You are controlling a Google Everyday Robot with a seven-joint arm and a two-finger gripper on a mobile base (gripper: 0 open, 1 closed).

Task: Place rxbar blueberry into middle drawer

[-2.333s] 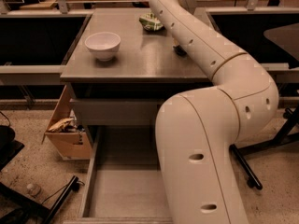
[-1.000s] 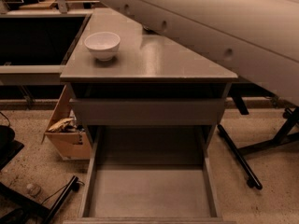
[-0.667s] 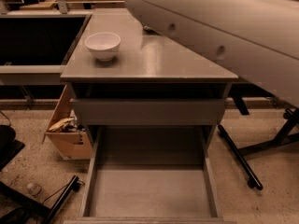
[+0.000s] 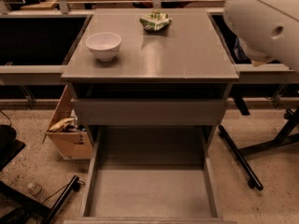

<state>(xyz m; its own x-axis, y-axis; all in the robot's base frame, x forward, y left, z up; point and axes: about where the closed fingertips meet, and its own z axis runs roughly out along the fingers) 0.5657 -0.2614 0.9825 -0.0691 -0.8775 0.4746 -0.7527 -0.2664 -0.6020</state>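
The middle drawer (image 4: 149, 192) is pulled out below the cabinet, a wide grey tray with a bare flat bottom. The rxbar blueberry is partly in view, held in my gripper. A white segment of my arm (image 4: 268, 22) shows at the upper right, beside the cabinet's right edge. My gripper is partly in view below it.
On the grey cabinet top (image 4: 187, 55) stand a white bowl (image 4: 103, 45) at the left and a green and white snack bag (image 4: 155, 21) at the back. A light-brown cardboard box (image 4: 67, 134) sits on the floor at the left. Black chair legs (image 4: 243, 160) lie at the right.
My arm has swung off the cabinet top to the upper right. The snack bag and the whole top now show. The drawer and bowl have not moved.
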